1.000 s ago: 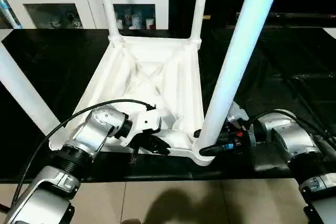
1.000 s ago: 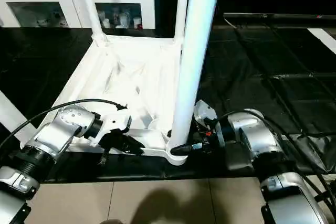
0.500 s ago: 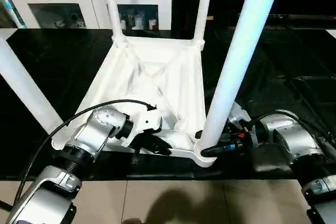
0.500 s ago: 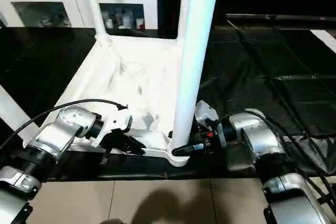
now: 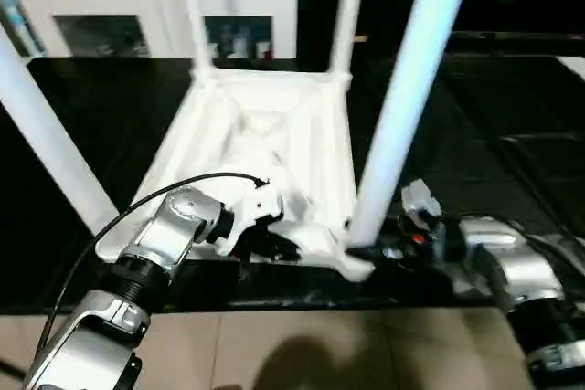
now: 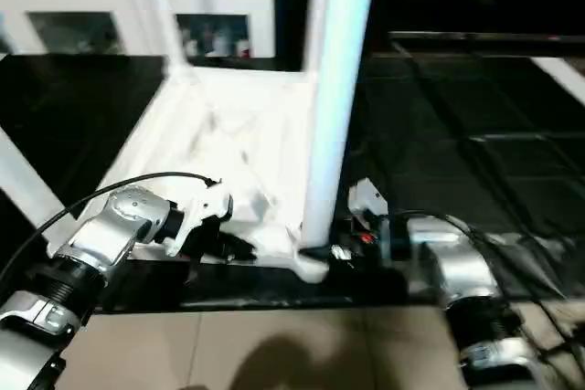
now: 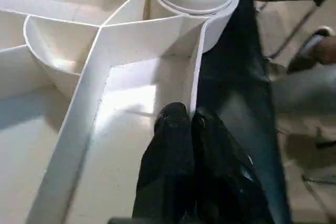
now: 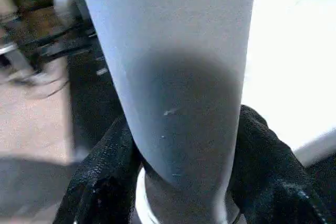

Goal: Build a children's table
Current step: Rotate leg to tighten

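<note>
Little has shifted since a second ago: children's table [image 5: 274,134] is kept upside down on the black surface [image 5: 512,116], legs up; the camera has moved. Right gripper [image 8: 178,192] is seen clamped around the near right leg [image 5: 402,107] just above its socket. Left gripper [image 7: 184,121] fingers [image 7: 170,124] are pressed together against a rib near that corner socket.

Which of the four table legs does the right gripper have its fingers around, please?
The near right leg, rising from the tabletop's near right corner socket. The right gripper clasps its base; the other three stand untouched.
</note>
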